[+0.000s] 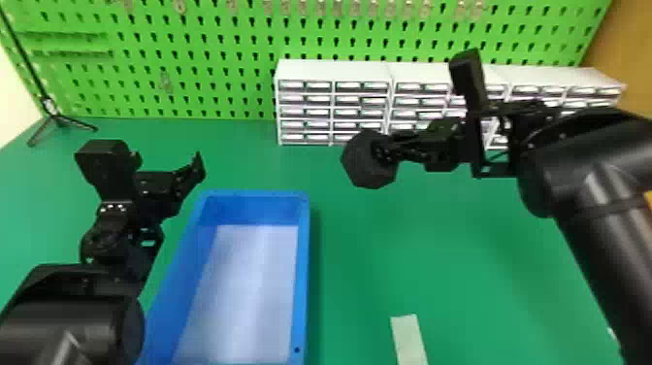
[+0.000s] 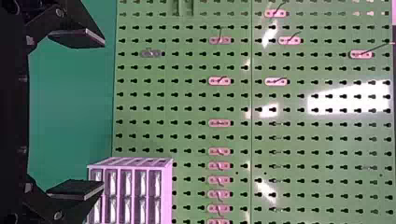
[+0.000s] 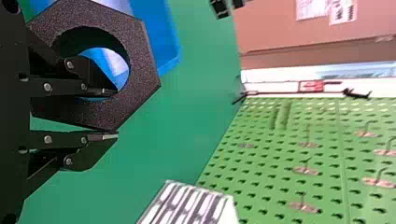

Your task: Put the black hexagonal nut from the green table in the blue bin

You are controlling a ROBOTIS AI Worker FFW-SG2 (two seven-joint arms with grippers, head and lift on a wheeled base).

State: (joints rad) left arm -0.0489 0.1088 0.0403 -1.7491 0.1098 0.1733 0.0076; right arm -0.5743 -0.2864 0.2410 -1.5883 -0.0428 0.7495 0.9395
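My right gripper [image 1: 405, 145] is above the green table, right of the blue bin [image 1: 303, 272], and holds the black hexagonal nut [image 1: 366, 167] in the air. In the right wrist view the right gripper [image 3: 109, 114] has one finger through the hole of the nut [image 3: 135, 74] and the other outside it, pinching its wall. Part of the bin [image 3: 161, 32] lies beyond the nut there. The left gripper [image 1: 167, 167] stands open and empty by the bin's far left corner; in the left wrist view the fingers of this gripper [image 2: 77, 113] are wide apart.
White drawer cabinets [image 1: 334, 70] line the back of the green table [image 1: 436, 252], before a green pegboard [image 1: 194, 63]. A pale strip [image 1: 408, 337] lies near the front edge, right of the bin. A black tripod [image 1: 58, 119] stands at the back left.
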